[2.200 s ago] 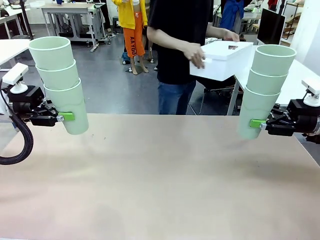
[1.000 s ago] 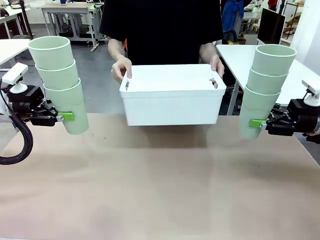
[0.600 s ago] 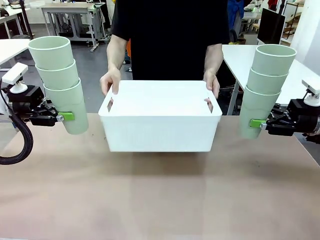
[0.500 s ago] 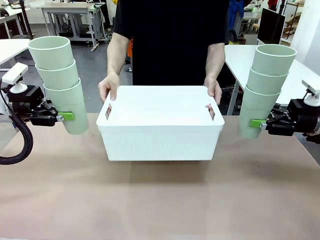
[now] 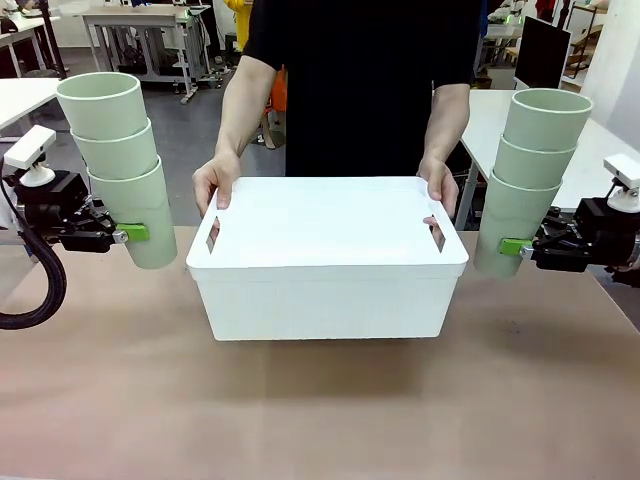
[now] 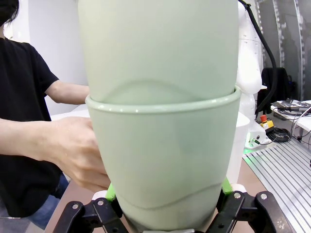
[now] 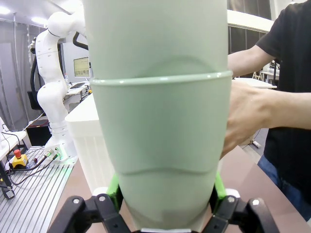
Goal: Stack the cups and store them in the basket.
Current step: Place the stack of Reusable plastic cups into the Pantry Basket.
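Two upright stacks of pale mint cups hang above the table's far corners. My left gripper [image 5: 135, 234] is shut on the bottom cup of the left stack [image 5: 125, 170], which looms close in the left wrist view as the left stack [image 6: 163, 131]. My right gripper [image 5: 512, 246] is shut on the bottom cup of the right stack [image 5: 527, 180], likewise close in the right wrist view as the right stack [image 7: 163, 126]. Between them the white basket [image 5: 325, 290] is held above the table, a person's hands [image 5: 213, 182] on its far rim.
The person in a black shirt [image 5: 365, 80] stands at the far side behind the basket. The brown table [image 5: 320, 410] has free room in front of the basket. White tables [image 5: 590, 150] stand beyond at both sides.
The person has brought the basket forward over the table between the two stacks. Both arms and their cup stacks have stayed still.
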Controlling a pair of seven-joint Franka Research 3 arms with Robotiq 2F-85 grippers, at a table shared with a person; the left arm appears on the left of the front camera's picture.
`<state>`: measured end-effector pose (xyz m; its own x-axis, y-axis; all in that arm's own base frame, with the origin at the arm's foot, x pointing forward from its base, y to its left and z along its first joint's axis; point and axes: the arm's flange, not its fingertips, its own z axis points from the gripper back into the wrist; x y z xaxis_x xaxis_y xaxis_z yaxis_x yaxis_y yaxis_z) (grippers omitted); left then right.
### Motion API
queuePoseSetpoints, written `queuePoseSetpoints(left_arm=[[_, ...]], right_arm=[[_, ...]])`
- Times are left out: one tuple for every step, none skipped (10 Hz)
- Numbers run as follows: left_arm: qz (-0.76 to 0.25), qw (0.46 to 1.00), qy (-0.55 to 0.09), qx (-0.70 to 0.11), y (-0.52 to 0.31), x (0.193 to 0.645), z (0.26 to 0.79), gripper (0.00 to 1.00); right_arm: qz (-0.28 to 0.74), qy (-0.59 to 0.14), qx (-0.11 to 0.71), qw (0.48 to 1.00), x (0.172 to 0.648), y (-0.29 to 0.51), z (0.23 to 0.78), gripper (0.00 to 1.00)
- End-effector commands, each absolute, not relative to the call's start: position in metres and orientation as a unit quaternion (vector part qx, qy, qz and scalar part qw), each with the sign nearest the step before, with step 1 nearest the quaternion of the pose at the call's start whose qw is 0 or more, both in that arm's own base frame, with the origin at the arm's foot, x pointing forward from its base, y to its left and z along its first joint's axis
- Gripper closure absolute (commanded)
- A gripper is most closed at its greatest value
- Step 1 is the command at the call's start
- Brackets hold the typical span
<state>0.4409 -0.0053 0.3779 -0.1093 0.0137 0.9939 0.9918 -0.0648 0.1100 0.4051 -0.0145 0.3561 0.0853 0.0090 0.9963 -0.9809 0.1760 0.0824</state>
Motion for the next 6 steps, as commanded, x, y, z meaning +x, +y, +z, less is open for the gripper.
queuePoseSetpoints(left_arm=[[-0.541,0.449,-0.515,-0.49,-0.0055,0.4415,0.382,0.15],[-0.541,0.449,-0.515,-0.49,-0.0055,0.4415,0.382,0.15],[-0.541,0.449,-0.515,-0.49,-0.0055,0.4415,0.382,0.15],[-0.541,0.449,-0.515,-0.49,-0.0055,0.4415,0.382,0.15],[-0.541,0.449,-0.515,-0.49,-0.0055,0.4415,0.382,0.15],[-0.541,0.449,-0.515,-0.49,-0.0055,0.4415,0.382,0.15]], right_arm=[[0.44,-0.519,0.467,0.565,0.4054,-0.0128,0.3591,0.16],[0.44,-0.519,0.467,0.565,0.4054,-0.0128,0.3591,0.16],[0.44,-0.519,0.467,0.565,0.4054,-0.0128,0.3591,0.16],[0.44,-0.519,0.467,0.565,0.4054,-0.0128,0.3591,0.16],[0.44,-0.519,0.467,0.565,0.4054,-0.0128,0.3591,0.16],[0.44,-0.519,0.467,0.565,0.4054,-0.0128,0.3591,0.16]])
